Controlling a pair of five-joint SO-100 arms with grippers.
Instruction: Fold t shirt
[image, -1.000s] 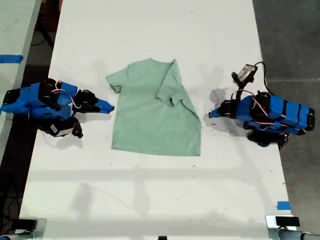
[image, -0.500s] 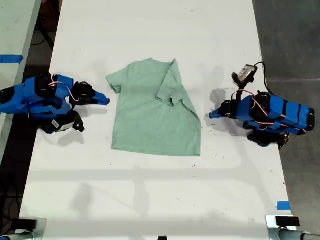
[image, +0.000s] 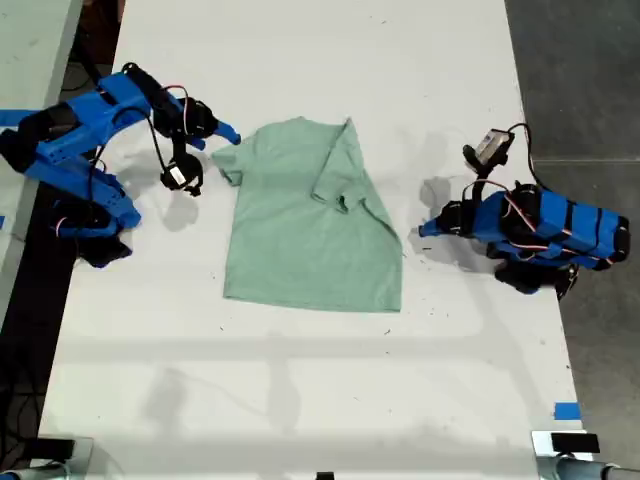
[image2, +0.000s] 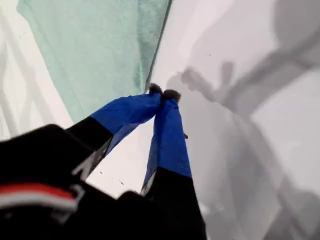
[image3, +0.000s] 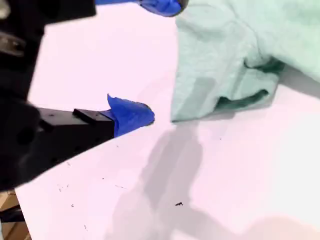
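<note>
Shirt (image: 305, 225) lies mid-table (image: 300, 400), one side folded in. My first gripper (image2: 162, 93), jaws together, empty; my second gripper (image3: 150, 60), jaws apart, nears the sleeve. A shallow pinch could slip off.

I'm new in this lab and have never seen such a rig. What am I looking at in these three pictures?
These are two small blue robot arms, each ending in a two-fingered hand. The wide picture comes from a camera above the white table. The other two come from cameras riding on the hands. A pale green t shirt lies flat on the table, with one side folded over. My first hand, at the exterior view's right, is shut and empty, beside the shirt's edge. My second hand, at the exterior view's left, is open, close to a sleeve. Nothing is held.
</note>
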